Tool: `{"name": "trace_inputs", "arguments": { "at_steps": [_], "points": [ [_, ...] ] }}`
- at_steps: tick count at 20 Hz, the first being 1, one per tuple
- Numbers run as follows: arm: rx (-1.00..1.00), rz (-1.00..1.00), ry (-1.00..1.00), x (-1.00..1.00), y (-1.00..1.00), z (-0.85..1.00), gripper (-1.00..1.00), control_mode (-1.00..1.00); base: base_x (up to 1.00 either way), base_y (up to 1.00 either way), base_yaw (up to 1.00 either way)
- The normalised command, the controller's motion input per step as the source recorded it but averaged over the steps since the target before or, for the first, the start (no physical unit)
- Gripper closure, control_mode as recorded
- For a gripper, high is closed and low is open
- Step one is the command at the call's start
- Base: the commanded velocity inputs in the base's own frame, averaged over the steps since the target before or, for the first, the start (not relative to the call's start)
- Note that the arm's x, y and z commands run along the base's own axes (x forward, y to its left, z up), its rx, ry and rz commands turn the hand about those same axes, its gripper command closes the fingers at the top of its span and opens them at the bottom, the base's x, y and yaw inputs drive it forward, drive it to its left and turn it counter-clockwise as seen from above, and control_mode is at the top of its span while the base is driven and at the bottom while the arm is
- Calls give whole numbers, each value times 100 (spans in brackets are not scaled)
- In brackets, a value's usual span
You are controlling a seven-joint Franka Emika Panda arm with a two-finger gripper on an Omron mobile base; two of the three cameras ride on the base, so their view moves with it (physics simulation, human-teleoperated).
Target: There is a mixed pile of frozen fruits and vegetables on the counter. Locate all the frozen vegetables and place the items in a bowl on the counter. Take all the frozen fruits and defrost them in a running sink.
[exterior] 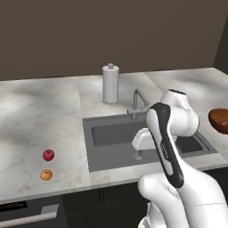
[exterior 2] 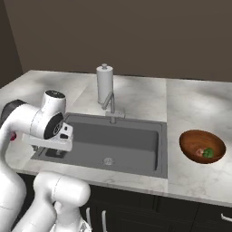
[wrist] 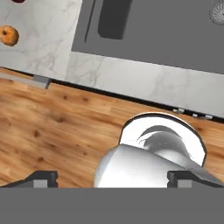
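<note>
From my station I find the gripper (wrist: pixel 111 177) wide open and empty, hanging over the front edge of the sink (exterior: pixel 116 138) and looking down past the worktop edge to the floor. I count two fruits on the worktop (exterior: pixel 40 116): one apple (exterior: pixel 48 155) and one orange (exterior: pixel 46 175), close together near the front edge, well left of the sink. I count one bowl (exterior 2: pixel 202 146) on the worktop right of the sink, holding two small pieces, one green (exterior 2: pixel 208 153) and one pale brownish that I take for the mushroom (exterior 2: pixel 199 152). On that count the vegetables look done and both fruits remain. One paper-towel roll (exterior: pixel 110 83) stands behind the sink beside one faucet (exterior: pixel 140 101); I cannot see water running. Risks, in my judgement: both fruits are round and may roll off the front edge if a finger nudges one during the descent; they lie close enough that closing on one could knock the other; and the long swing left may bring the elbow near the faucet.
</note>
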Motion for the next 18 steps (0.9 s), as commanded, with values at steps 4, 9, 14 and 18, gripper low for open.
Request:
{"name": "trace_inputs", "arguments": {
  "at_steps": [4,9,14,18],
  "points": [
    [-10,14,-1,19,100,-8,-100,-100,0,0,0],
    [-14,12,-1,20,99,-7,-100,-100,0,0,0],
    [-11,10,2,32,98,-9,-100,-100,0,0,0],
    [-10,11,0,28,100,-17,-100,-100,0,0,0]
  ]
}}
